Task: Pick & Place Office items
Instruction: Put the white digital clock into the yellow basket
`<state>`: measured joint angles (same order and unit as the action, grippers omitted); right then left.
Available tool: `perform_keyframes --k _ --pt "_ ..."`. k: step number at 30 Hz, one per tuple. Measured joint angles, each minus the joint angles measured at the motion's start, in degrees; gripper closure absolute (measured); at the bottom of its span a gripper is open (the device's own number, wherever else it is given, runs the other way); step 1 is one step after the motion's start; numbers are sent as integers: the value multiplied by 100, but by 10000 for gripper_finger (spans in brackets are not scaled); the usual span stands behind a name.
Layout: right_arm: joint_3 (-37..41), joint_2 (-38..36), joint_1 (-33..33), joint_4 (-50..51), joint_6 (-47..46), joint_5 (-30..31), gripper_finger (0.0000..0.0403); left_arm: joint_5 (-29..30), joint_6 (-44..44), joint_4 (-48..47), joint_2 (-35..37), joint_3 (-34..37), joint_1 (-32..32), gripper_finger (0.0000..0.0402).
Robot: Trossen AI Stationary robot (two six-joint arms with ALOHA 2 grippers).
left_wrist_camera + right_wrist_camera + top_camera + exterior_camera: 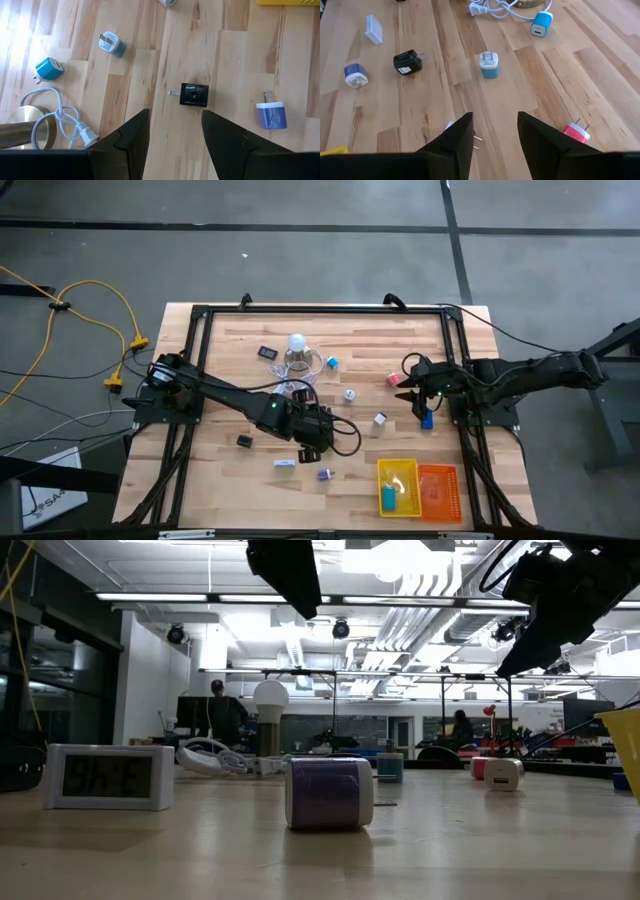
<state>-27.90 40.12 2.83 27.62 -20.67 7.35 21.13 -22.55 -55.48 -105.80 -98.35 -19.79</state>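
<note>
The office items lie scattered on the wooden table (230, 330). My left gripper (172, 145) hovers open above a black charger (193, 95), with a blue-white plug (271, 115) beside it. A teal-white cube (111, 43) and a blue plug (49, 69) lie farther off. At the right, my right gripper (495, 140) is open and holds nothing. A white piece (449, 125) shows partly from under one of its fingers, and a pink plug (576, 132) lies beside the other. A blue piece (427, 418) lies close by that gripper.
A ball-topped lamp (297, 352) with a looped white cord (60, 117) stands at the far middle. A yellow tray (398, 485), holding a blue item (388, 498), and an orange tray (438, 490) sit at the near right. People stand in the room beyond the table.
</note>
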Motion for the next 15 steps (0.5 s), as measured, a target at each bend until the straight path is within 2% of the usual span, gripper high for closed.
perform_keyframes --k 15 --pt "-2 0 0 0 -2 -1 262 -16 2 20 -2 0 68 231"
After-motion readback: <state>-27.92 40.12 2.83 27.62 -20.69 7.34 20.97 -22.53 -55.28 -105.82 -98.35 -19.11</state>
